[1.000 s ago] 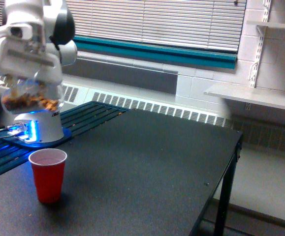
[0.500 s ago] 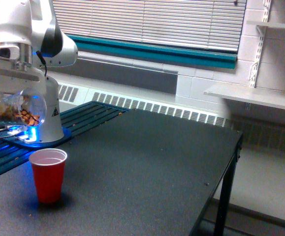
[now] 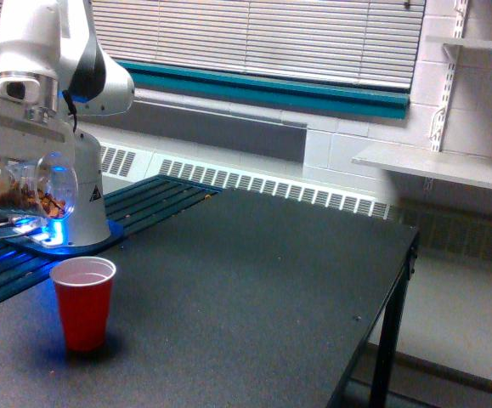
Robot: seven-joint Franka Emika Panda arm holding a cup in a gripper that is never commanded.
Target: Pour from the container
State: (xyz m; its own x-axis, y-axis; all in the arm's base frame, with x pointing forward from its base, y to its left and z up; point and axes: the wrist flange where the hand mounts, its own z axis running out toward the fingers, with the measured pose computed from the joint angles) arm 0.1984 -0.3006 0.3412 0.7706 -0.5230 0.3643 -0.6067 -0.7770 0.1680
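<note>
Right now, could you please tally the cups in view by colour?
Red: 1, the red cup standing on the table
Clear: 1, the container of brown bits, held in the claw
Total: 2

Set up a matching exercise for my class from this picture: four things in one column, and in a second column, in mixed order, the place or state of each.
Column 1
1. clear container
2. red cup
3. gripper
4. blue light

Column 2
A. stands upright on the black table, mouth open
B. glows at the foot of the robot base
C. held tipped on its side in the air, brown bits inside
D. closed on the clear container, above and to the exterior view's left of the red cup

Right pairs: 1-C, 2-A, 3-D, 4-B
</note>
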